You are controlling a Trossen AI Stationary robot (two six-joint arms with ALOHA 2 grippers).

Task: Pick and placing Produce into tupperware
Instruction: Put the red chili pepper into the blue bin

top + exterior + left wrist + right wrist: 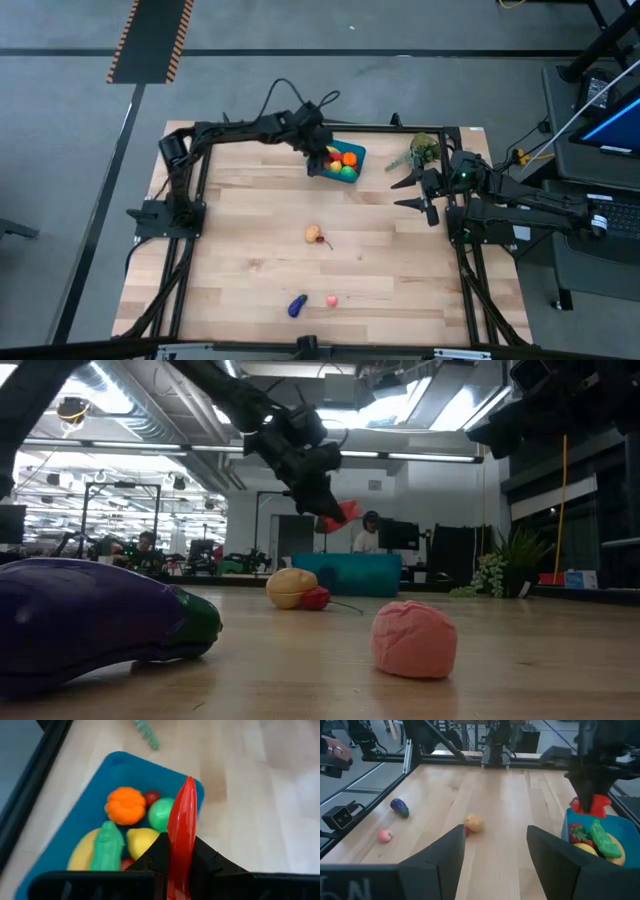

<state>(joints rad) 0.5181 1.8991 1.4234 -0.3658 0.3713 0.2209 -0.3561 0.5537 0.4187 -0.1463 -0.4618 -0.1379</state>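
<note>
From above, the teal tub (341, 160) sits near the far edge of the wooden table (250, 250). The left gripper (318, 152) hangs over the tub's left end; its hold is hard to make out from here. The right gripper (418, 190) waits to the right of the tub, fingers parted and holding nothing, with a leafy green sprig (422, 150) just beyond it. Well clear of the tub toward the near edge lie a tan piece with a small red one (316, 235), then a purple eggplant (297, 306) and a pink piece (331, 299) side by side.

At table level, the left gripper (328, 510) is above the tub (348, 574), and a red pepper (344, 512) juts out of its fingers at a slant. The eggplant (90, 620) and pink piece (414, 640) lie nearest the camera, the tan piece (290, 587) just before the tub.

From the left wrist, the fingers (155, 857) are closed tight on the long red pepper (181, 830), its long axis running straight out between them, pointed tip over the tub's (125, 762) rim. Inside the tub lie an orange pumpkin (125, 805), a green round piece (161, 813), a yellow lemon (141, 841), a green ridged pod (107, 846) and a banana (82, 852).

From the right wrist, the right arm's own fingers (445, 855) stand apart and empty; the left gripper (592, 795) hangs over the tub (620, 827) with the pepper (595, 805).
</note>
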